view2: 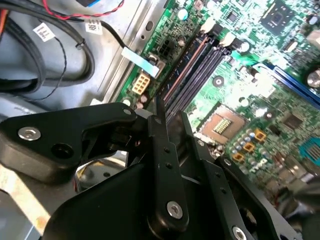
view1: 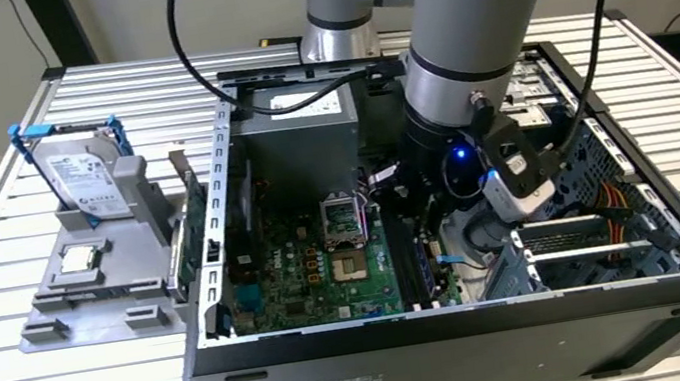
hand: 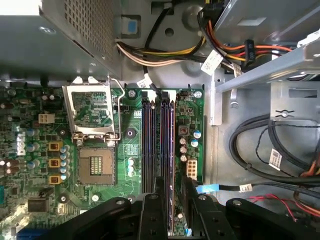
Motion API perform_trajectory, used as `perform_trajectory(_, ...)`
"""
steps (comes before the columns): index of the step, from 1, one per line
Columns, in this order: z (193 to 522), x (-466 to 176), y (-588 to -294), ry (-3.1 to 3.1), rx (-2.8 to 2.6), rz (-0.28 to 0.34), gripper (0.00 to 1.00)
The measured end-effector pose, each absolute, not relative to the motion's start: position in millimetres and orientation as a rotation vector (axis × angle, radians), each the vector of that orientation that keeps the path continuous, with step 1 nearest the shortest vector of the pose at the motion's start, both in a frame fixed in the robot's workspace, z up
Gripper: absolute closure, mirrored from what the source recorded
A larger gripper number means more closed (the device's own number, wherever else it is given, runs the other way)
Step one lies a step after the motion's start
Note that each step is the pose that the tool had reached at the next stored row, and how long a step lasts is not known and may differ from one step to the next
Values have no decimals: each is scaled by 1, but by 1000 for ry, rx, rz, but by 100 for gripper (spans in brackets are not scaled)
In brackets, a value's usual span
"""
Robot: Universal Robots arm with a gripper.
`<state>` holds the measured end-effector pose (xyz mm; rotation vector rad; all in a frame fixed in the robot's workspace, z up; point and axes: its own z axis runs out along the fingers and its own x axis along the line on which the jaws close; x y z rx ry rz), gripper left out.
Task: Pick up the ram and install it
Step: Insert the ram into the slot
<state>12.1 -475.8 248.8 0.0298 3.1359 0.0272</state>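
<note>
Fingers point(view2: 162, 145) were open around the ram point(hand: 170, 150), which stood edge-on in a memory slot point(hand: 147, 145) near the exterior view's middle; pickup looked done, full seating uncertain, release made.

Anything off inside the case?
Only the CPU socket: its metal frame stands flipped open and the socket is empty. Nothing looks askew around the memory slots by the gripper.

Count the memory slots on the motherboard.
4 slots in the first wrist view, side by side beside the processor socket: one pair, another. The gripper hides their ends.
</note>
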Motion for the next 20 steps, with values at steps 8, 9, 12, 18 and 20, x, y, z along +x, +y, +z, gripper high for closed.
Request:
perform_trajectory(8,249,12,-476,3136,30,27,100)
perform_trajectory(9,249,12,-476,3136,30,27,100)
perform_trajectory(12,249,12,-476,3136,30,27,100)
perform_trajectory(18,249,12,-476,3136,30,27,100)
perform_trajectory(20,249,12,-476,3136,30,27,100)
